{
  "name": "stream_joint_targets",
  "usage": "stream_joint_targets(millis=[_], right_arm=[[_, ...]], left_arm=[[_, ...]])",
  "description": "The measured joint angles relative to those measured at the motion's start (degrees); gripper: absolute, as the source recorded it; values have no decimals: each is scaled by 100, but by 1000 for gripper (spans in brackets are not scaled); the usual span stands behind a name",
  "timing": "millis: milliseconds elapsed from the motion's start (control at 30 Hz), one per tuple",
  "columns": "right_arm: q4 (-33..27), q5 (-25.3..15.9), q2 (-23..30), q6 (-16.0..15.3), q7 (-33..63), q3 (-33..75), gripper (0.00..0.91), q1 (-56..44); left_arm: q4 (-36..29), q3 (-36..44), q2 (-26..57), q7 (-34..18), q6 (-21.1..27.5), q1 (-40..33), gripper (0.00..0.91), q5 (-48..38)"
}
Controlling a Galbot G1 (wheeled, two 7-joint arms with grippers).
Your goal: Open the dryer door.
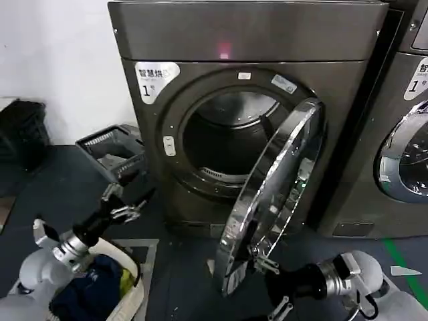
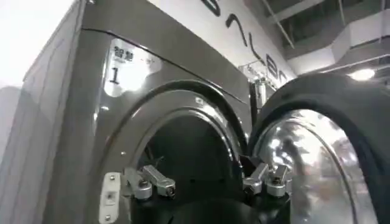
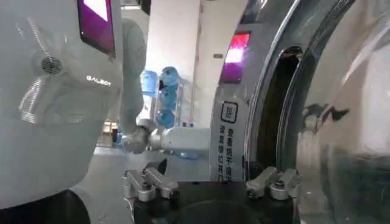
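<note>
A: What can you read on the dryer?

B: You have a white sticker at its upper front corner, above the open dryer door. It bears a large "1" under a row of Chinese characters reading "智慧烘". The left wrist view shows that sticker with the same "1".

A: Anything else for you?

B: The neighbouring machine carries a like label, cut off at a "1". In the right wrist view the robot's white body reads "GALBOT".
</note>
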Motion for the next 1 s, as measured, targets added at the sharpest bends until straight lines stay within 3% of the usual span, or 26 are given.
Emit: stream_joint_targets(millis=[667, 1000], right_arm=[[-469, 4, 325, 70, 325, 2427, 907, -847], [-1008, -429, 729, 97, 1002, 4094, 907, -1193]], left_arm=[[-435, 1150, 124, 35, 0, -435, 907, 95], [-431, 1995, 190, 52, -64, -790, 907, 390]])
